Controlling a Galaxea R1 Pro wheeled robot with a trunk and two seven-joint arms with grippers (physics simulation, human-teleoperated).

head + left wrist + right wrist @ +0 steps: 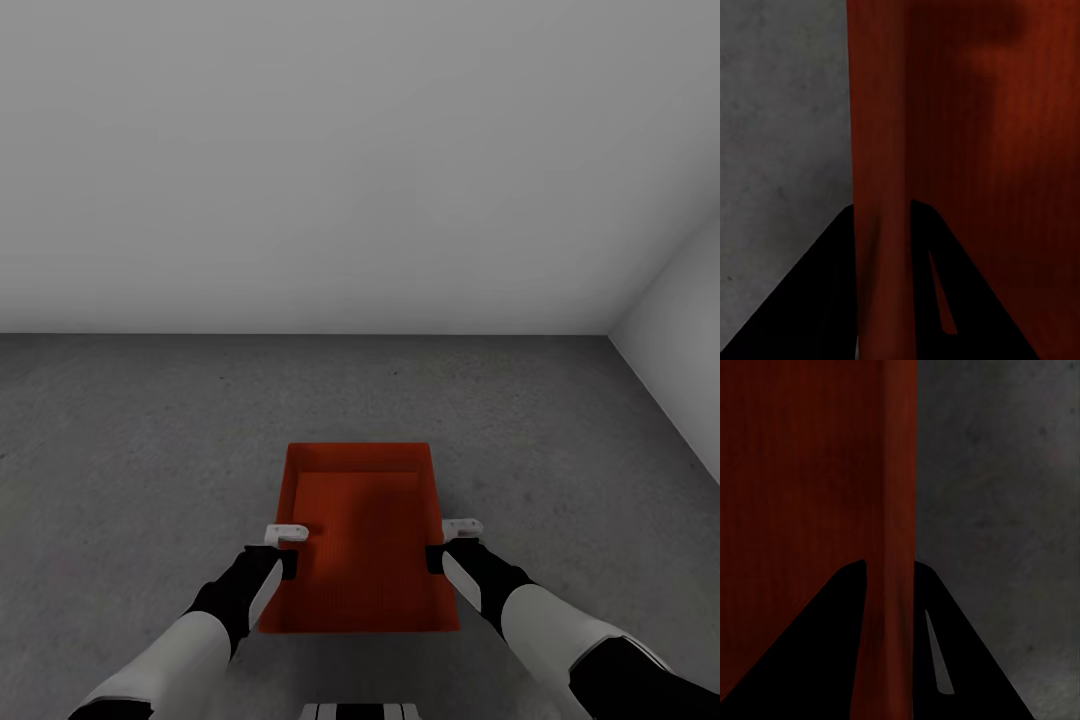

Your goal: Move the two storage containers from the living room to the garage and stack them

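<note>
The garage's white walls (350, 150) meet in a corner toward two o'clock. The floor (130, 450), rough mottled grey concrete, should grip a set-down load. At twelve o'clock, close in front of the robot, the storage container (360, 530) hangs between both arms: a stiff, open, matte bin, probably light, best held by its long side walls. The left pincer (288, 560) is clamped over the nine o'clock wall, the right pincer (438, 556) over the three o'clock wall, fingers either side.
</note>
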